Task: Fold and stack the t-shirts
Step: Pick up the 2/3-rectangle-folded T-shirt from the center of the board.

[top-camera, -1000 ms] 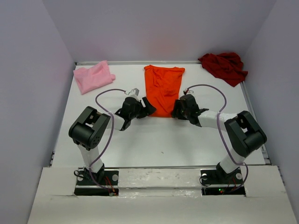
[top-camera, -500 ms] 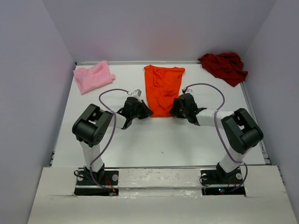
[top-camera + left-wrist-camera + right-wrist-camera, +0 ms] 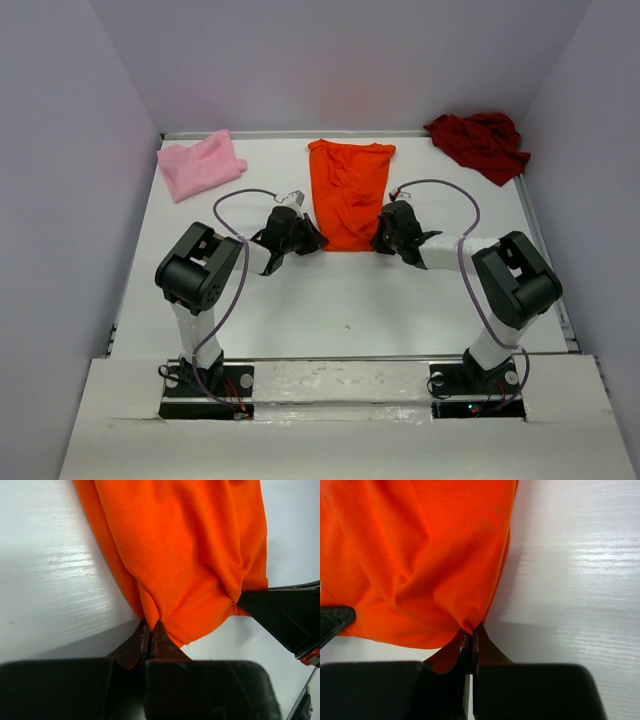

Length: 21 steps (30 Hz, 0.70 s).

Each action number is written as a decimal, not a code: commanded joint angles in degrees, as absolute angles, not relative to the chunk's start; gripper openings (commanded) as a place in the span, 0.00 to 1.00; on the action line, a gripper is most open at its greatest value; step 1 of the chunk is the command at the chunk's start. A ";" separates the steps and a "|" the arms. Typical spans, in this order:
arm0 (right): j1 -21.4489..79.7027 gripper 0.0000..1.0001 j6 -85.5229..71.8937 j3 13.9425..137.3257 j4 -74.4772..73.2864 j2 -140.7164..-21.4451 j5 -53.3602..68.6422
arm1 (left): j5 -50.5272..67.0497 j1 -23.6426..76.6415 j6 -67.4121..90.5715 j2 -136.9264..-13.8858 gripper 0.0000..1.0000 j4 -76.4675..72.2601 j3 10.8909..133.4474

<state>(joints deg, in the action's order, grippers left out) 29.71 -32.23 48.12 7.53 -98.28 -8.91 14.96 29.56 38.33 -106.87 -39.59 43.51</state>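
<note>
Closest in, both sets of jaws are down on the white bench [image 3: 340, 300] at the near hem of the orange t-shirt [image 3: 348, 190]. The left jaws are clenched on its near left corner, cloth pinched right between the tips. The right jaws are clamped the same way on the near right corner. The fabric wrinkles up at both pinches, and the rest lies mid-bench, running to the far edge. The pink t-shirt [image 3: 200, 165] sits far left and the dark red t-shirt [image 3: 480, 143] is crumpled far right, both well apart from the orange one.
</note>
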 commanded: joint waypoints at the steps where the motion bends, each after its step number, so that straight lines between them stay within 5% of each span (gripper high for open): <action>1: 30.06 0.00 -33.48 47.47 3.43 -94.32 -8.96 | 15.03 29.97 36.65 -106.09 0.00 -33.84 40.70; 21: 30.59 0.00 -38.93 27.95 -10.62 -60.15 -2.99 | 10.37 42.71 45.79 -84.91 0.00 -36.56 23.03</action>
<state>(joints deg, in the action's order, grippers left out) 30.26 -37.82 28.82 -6.11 -66.85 -2.48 13.10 41.01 43.66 -90.04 -38.35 25.17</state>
